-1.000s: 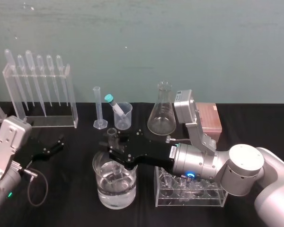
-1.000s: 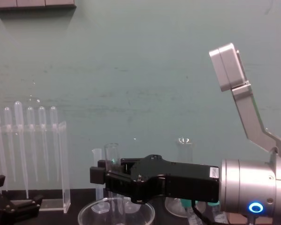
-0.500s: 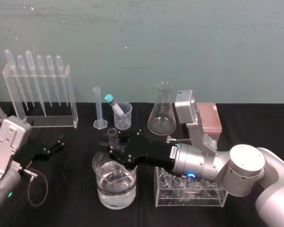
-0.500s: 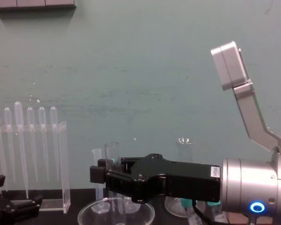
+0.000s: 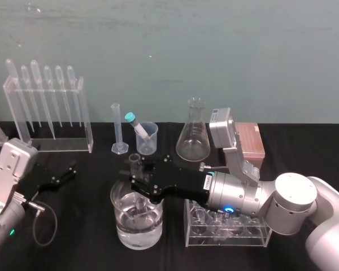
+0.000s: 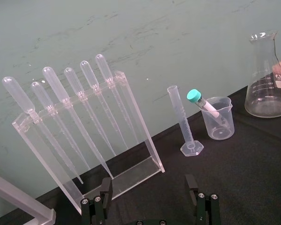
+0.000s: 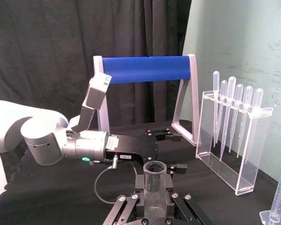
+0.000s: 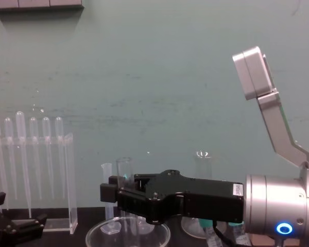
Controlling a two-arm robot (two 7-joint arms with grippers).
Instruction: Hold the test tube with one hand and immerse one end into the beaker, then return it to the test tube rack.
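The tall, slim clear glass test tube (image 8: 124, 169) stands upright, grasped by the right gripper (image 5: 133, 176), its lower end inside the wide clear glass beaker (image 5: 152, 231) holding water. The left gripper (image 5: 68, 172) is held open above the black bench (image 5: 85, 226).

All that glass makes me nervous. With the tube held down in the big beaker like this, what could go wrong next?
The right gripper clamps the test tube inside the beaker; moving sideways before lifting could knock its rim. On the way to the test tube rack, the arm might bump the conical flask beside it. The left gripper sits parked at the left.
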